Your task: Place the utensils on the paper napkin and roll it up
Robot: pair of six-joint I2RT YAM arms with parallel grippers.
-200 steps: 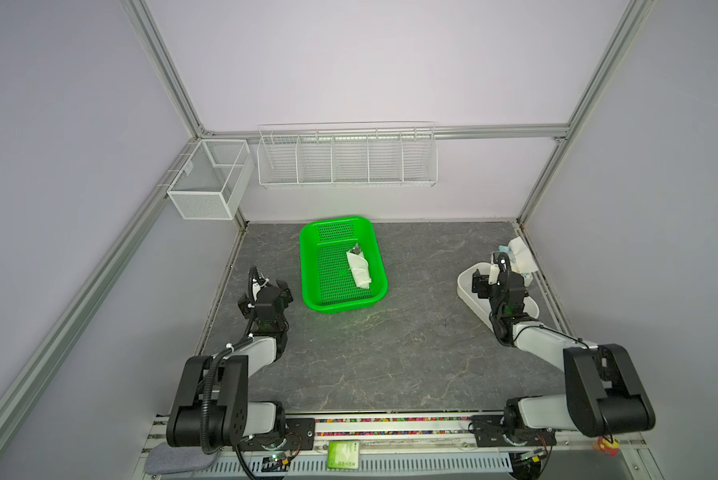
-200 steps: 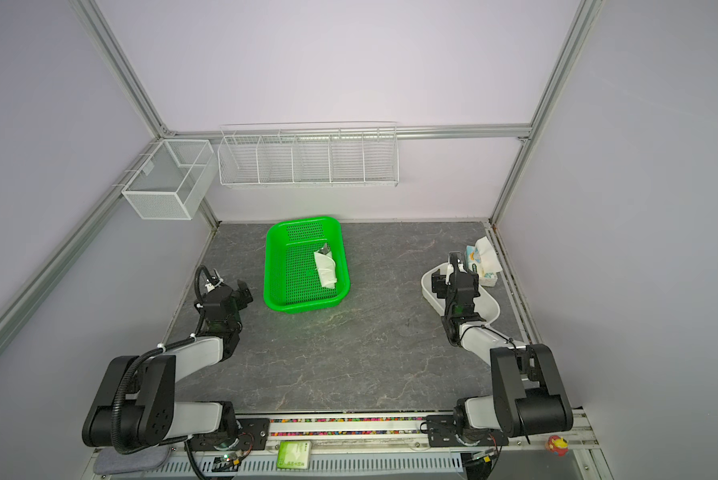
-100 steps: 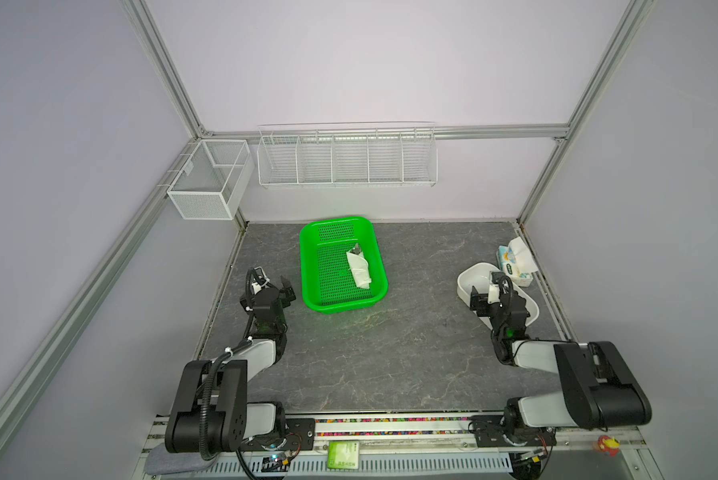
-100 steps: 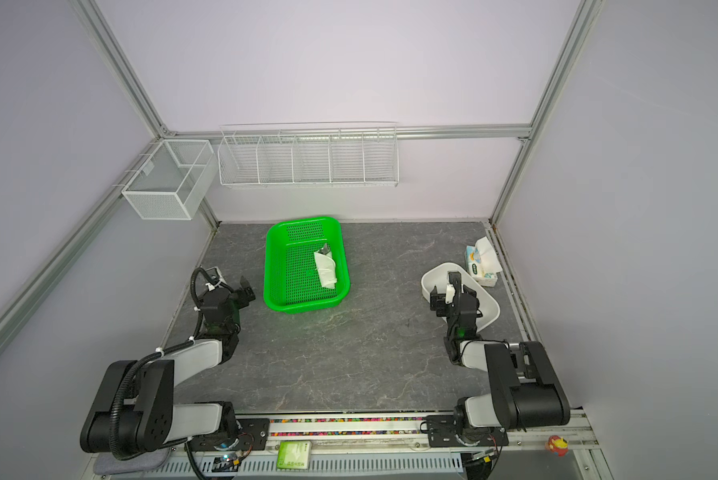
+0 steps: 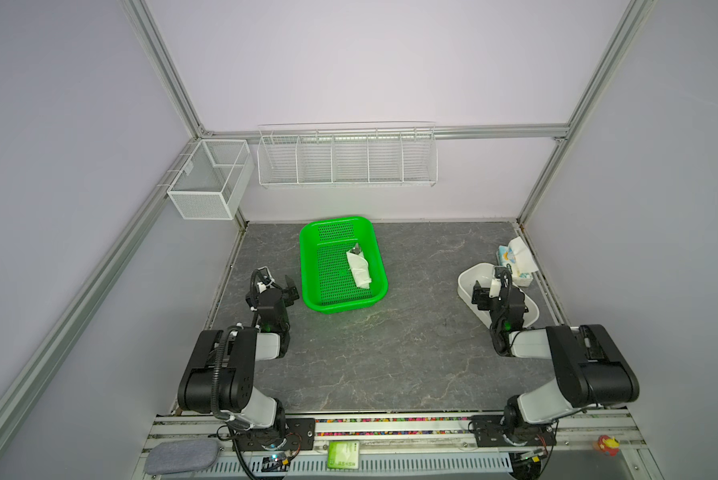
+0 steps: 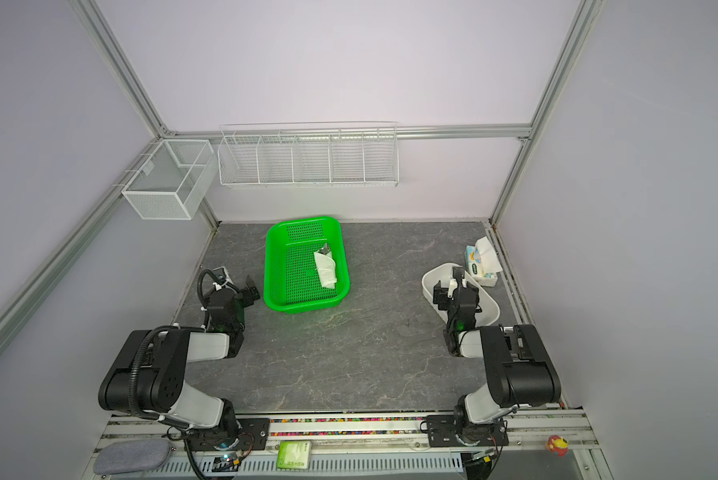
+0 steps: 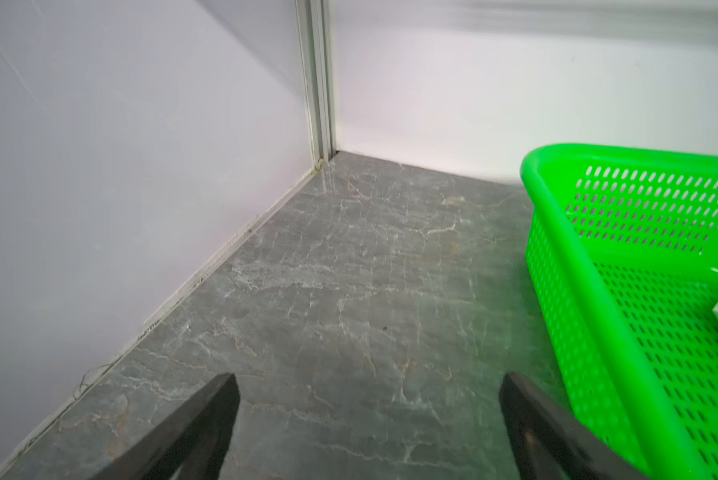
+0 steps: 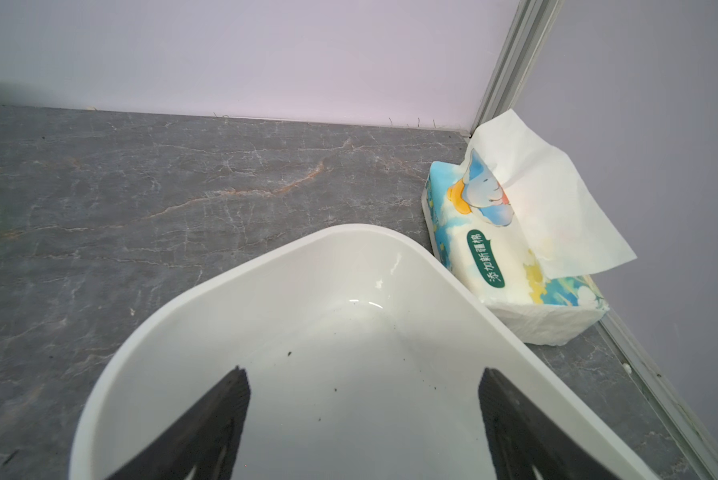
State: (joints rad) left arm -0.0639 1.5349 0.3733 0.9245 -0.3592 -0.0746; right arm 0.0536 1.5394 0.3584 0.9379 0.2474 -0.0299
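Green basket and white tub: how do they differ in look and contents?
The green basket has perforated walls; the white tub has solid, smooth ones. The basket holds a rolled napkin; the tub's visible part holds only dark specks. Both are open-topped and stand on the table.

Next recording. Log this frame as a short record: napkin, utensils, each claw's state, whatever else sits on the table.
napkin: rolled up, lying inside the green basket
utensils: a metal tip pokes from the roll's far end; rest hidden
left claw: open, empty, above the table beside the basket
right claw: open, empty, above the white tub
white tub: only dark specks in the part shown
tissue pack: beside the tub by the right wall, one sheet up
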